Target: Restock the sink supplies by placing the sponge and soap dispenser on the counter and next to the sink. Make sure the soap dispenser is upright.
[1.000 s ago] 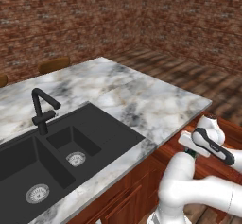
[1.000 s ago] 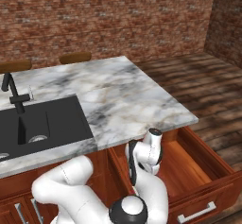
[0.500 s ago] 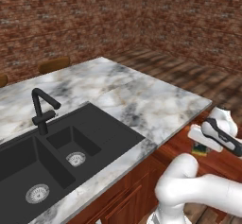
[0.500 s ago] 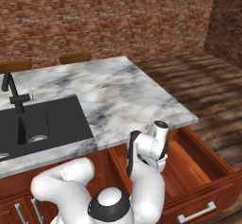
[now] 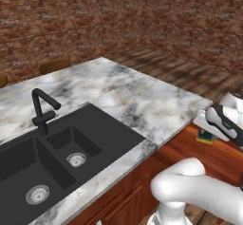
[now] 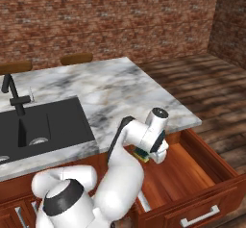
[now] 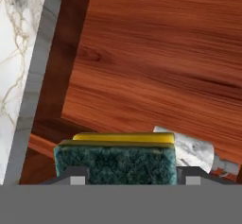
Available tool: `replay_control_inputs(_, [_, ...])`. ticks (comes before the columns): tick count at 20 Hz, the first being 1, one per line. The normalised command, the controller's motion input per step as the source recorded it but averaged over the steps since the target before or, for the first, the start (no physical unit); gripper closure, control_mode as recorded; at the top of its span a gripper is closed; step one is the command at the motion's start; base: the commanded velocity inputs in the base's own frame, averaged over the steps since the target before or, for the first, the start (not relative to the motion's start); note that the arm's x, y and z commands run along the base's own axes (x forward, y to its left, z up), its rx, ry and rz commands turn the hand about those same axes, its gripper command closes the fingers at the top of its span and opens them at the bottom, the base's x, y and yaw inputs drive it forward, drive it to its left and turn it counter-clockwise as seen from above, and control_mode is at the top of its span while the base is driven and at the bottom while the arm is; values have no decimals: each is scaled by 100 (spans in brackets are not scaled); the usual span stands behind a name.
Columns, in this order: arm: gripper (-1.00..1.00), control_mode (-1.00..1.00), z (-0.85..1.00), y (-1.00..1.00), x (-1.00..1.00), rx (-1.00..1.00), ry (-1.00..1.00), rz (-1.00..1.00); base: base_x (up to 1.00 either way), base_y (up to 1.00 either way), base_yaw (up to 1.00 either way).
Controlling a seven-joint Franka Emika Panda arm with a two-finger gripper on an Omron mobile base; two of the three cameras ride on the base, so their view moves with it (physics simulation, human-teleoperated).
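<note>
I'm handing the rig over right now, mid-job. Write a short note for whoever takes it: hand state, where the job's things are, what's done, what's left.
Hand: raised above the open drawer, one finger on each side of the sponge, gripping it.
Sponge: lifted out of the drawer, held between the fingers, green face toward the hand camera.
Soap dispenser: lying on its side on the drawer floor, just beyond the sponge.
Counter and sink: neither item is beside the sink yet.
Done: nothing placed so far.
Left: set the held sponge next to the sink, then fetch the dispenser and stand it upright there.
</note>
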Motion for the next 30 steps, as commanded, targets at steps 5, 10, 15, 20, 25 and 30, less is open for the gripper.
replay_control_inputs(5, [100,-100,100,57,14,-3,-15,0,0,0,0])
replay_control_inputs(10, [100,-100,84,74,51,-1,-1,0,0,0,0])
replay_control_inputs(15, [100,-100,23,80,73,0,0,0,0,0,0])
replay_control_inputs(20, [100,-100,0,66,69,0,0,0,0,0,0])
replay_control_inputs(25, [100,-100,-2,72,52,0,0,0,0,0,0])
replay_control_inputs(30, [100,-100,-13,69,27,0,0,0,0,0,0])
